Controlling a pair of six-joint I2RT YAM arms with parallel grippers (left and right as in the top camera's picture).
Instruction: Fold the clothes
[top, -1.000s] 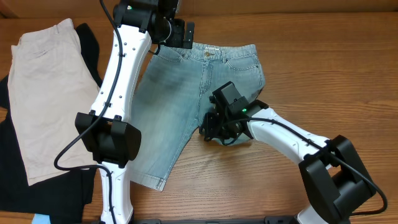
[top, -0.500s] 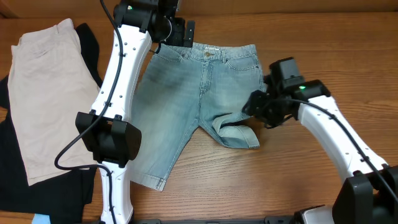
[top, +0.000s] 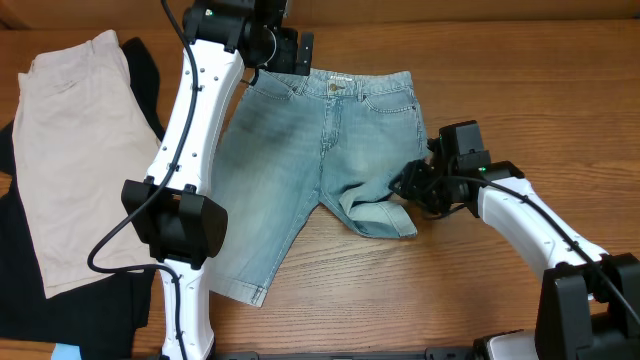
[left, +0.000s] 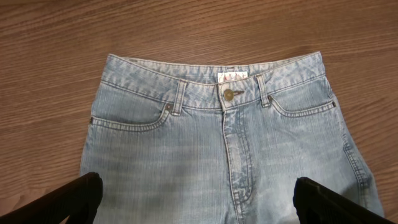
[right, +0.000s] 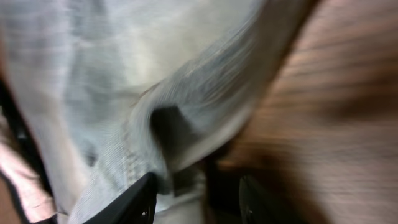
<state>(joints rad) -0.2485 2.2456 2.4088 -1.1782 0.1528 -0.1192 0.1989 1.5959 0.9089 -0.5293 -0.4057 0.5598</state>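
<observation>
The light-blue denim shorts (top: 290, 150) lie front up on the wooden table, with the waistband (left: 227, 78) at the far side. One leg stretches flat toward the near left. The other leg is crumpled into a bunch (top: 382, 215). My left gripper (top: 290, 52) hangs open above the waistband, its fingertips (left: 87, 190) wide apart over the denim. My right gripper (top: 410, 186) is low at the shorts' right edge beside the bunch. In the blurred right wrist view its fingers (right: 134, 200) stand apart, and a fold of denim (right: 155, 106) reaches into the gap without being clamped.
Beige shorts (top: 70, 150) lie at the left on a black garment (top: 30, 290). The left arm's white link (top: 195, 110) crosses above the denim's left side, with its base (top: 175, 225) near the flat leg. Bare wood (top: 520, 110) spreads to the right.
My right gripper let go of the crumpled leg and swung to the right. It then came back to the shorts' right edge. The left arm has not moved.
</observation>
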